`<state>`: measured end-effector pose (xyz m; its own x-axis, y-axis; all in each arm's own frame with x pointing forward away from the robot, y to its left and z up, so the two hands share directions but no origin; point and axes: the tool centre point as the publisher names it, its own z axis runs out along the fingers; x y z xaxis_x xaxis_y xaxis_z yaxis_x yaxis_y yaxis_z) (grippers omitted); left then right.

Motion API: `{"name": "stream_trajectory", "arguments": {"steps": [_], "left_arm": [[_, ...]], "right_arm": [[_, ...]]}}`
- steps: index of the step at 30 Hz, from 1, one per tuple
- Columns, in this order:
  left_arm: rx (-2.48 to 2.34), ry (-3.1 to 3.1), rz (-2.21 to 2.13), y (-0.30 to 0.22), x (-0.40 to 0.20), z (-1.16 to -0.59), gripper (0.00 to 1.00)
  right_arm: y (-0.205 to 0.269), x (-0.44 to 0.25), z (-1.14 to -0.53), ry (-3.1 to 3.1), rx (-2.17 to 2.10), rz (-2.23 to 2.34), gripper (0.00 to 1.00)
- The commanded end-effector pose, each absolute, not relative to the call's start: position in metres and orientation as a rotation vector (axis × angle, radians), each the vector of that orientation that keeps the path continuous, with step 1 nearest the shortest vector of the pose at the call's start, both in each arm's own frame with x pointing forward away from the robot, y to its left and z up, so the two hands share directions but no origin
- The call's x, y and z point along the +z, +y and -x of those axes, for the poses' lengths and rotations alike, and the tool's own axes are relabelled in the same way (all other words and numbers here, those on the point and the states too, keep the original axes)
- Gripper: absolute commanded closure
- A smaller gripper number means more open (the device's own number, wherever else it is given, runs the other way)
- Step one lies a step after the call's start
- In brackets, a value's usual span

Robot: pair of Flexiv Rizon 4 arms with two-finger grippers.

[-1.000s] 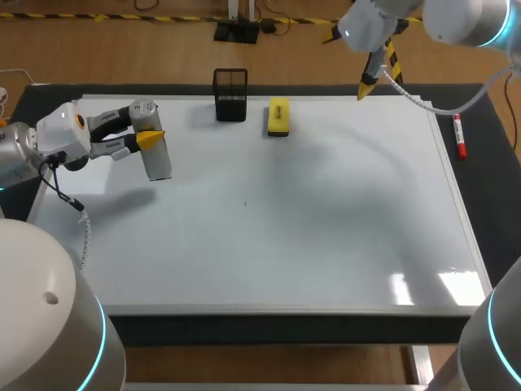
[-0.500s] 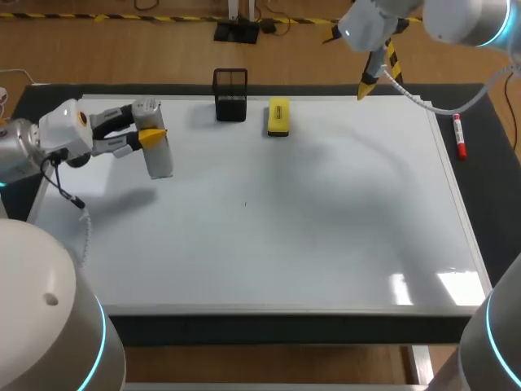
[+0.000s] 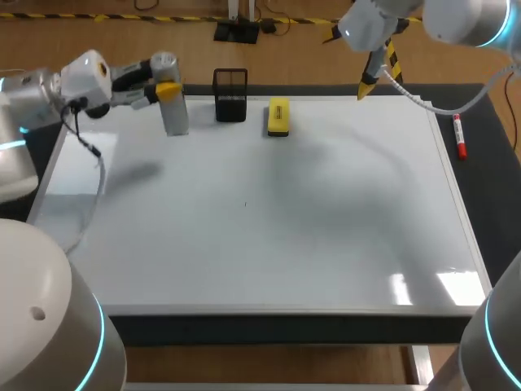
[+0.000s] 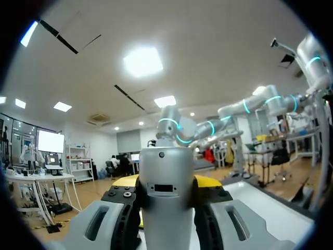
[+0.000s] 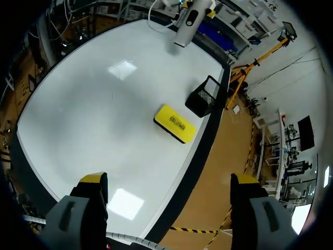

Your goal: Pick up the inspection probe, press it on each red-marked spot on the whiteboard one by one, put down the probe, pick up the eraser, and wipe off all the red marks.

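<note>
Surface: white whiteboard (image 3: 285, 212) lies flat on a dark counter (image 3: 488, 204) and takes up most of it. No red marks can be made out on it in any view; only a small dark speck (image 3: 245, 204) shows near the middle.
Probe: grey cylindrical probe (image 3: 174, 110) is held near-upright over the far left corner of the whiteboard, just beside the holder. Its shadow falls well apart from it, so it is judged to be lifted clear.
Left hand: the left hand (image 4: 166, 185) is clenched on the probe, with a yellow tip on either side of the body. The side grip keeps the lower end free for pressing or setting down.
Holder: black mesh holder (image 3: 230, 95) stands upright at the far edge. No contents can be made out through the mesh.
Eraser: yellow eraser (image 3: 278, 116) lies flat just beside the holder, untouched.
Right hand: the right hand (image 5: 169, 192) is released, its fingers wide apart and holding nothing, and hangs high over the far right corner. It is judged to be parked out of the way.
Marker: red marker (image 3: 460, 136) lies on the counter, off the whiteboard's right edge.
</note>
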<state>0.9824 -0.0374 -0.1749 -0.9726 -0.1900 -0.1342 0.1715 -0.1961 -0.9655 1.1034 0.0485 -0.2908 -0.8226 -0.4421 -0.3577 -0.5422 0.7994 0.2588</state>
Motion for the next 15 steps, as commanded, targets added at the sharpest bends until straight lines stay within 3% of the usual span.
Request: {"name": "stream_trajectory", "arguments": {"steps": [1,15], "left_arm": [[-2.287,1.879,-0.088,-0.044,-0.162,-1.015,1.00],[-2.365,1.878,-0.120,-0.071,-0.137,-1.073,1.00]], "right_arm": [[0.048,-0.290,-1.104,2.711,0.507,0.761,0.00],[0.048,-0.290,-1.104,2.711,0.507,0.761,0.00]]}}
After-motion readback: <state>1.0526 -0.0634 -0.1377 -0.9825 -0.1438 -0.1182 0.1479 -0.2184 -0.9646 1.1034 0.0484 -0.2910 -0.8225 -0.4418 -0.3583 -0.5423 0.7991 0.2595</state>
